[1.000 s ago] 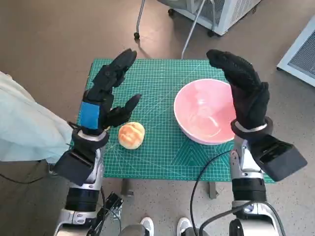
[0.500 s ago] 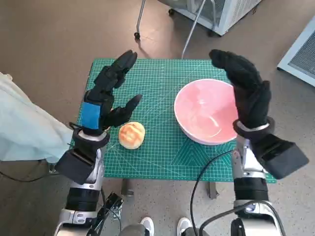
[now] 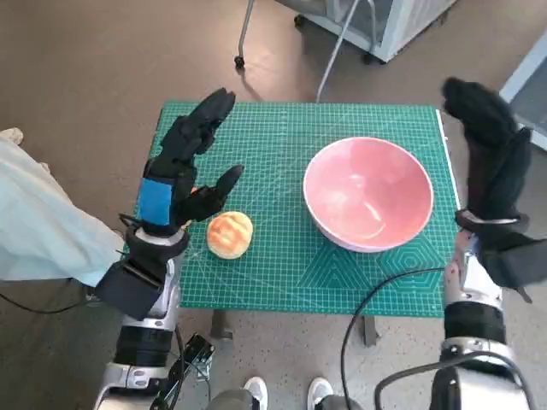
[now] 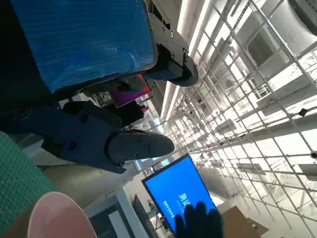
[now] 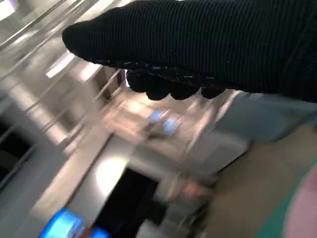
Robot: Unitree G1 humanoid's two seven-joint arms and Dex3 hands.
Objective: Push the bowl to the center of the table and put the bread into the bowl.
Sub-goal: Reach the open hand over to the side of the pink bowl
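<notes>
A pink bowl (image 3: 368, 192) stands on the right half of the green cutting mat (image 3: 282, 137); its rim also shows in the left wrist view (image 4: 54, 218). A round golden bread roll (image 3: 228, 235) lies on the mat's near left part. My left hand (image 3: 184, 162) hovers open above the mat just left of the roll, fingers spread, holding nothing. My gloved right hand (image 3: 489, 149) is raised open beyond the mat's right edge, apart from the bowl; the glove (image 5: 208, 44) fills the right wrist view's top, and shows in the left wrist view (image 4: 198, 223).
The mat covers a small table. A white cabinet (image 3: 376, 21) and metal chair legs (image 3: 244, 34) stand on the floor behind. A pale sleeve (image 3: 43, 231) of a person is at the left. A black cable (image 3: 367, 299) hangs by my right forearm.
My right hand has swung to the right, from over the bowl's right rim to beyond the mat's edge. The left hand, bowl and roll have stayed put.
</notes>
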